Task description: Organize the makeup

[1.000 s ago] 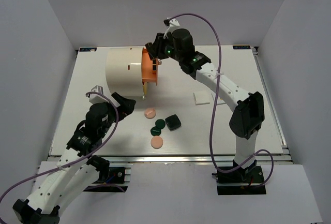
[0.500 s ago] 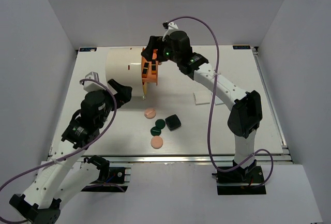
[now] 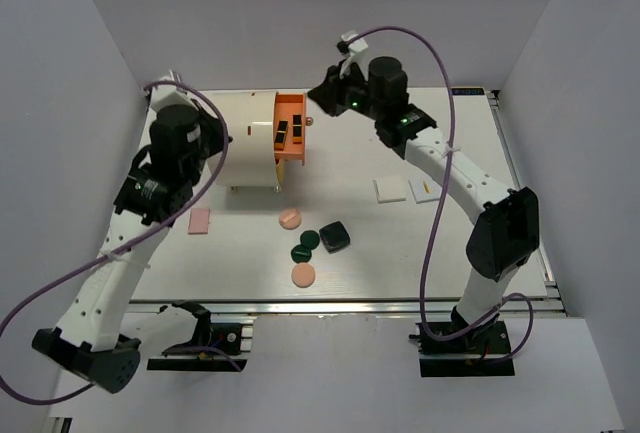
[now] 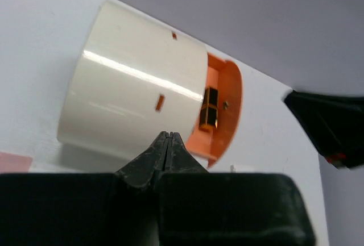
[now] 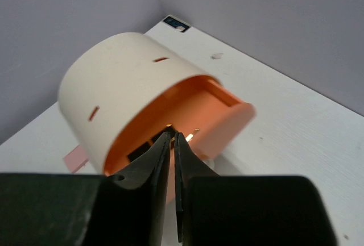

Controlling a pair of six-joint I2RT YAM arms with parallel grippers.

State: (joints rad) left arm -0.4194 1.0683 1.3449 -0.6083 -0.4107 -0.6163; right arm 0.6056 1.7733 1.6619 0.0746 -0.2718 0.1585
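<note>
The makeup lies mid-table: two peach discs (image 3: 290,219) (image 3: 303,275), two dark green discs (image 3: 305,245), a dark square compact (image 3: 335,236), two white tiles (image 3: 390,190) (image 3: 423,190) and a pink pad (image 3: 199,221). Black-gold bars (image 3: 283,133) (image 4: 209,115) sit in the open orange drawer (image 3: 291,139) of the cream cylinder (image 3: 245,138). My left gripper (image 3: 222,141) (image 4: 166,136) is shut and empty, raised over the cylinder's left side. Just right of the drawer, my right gripper (image 3: 316,96) (image 5: 172,136) hangs with its jaws together, holding nothing.
The cylinder (image 4: 131,107) (image 5: 125,81) lies on its side at the back left, with its drawer (image 5: 213,115) sticking out toward the table's middle. Grey walls close in the table on three sides. A metal rail (image 3: 330,305) runs along the near edge.
The open drawer came into full view, showing the bars. My left arm swung up from the front left to the cylinder, uncovering the pink pad, and shut. The right gripper backed off rightward and closed.
</note>
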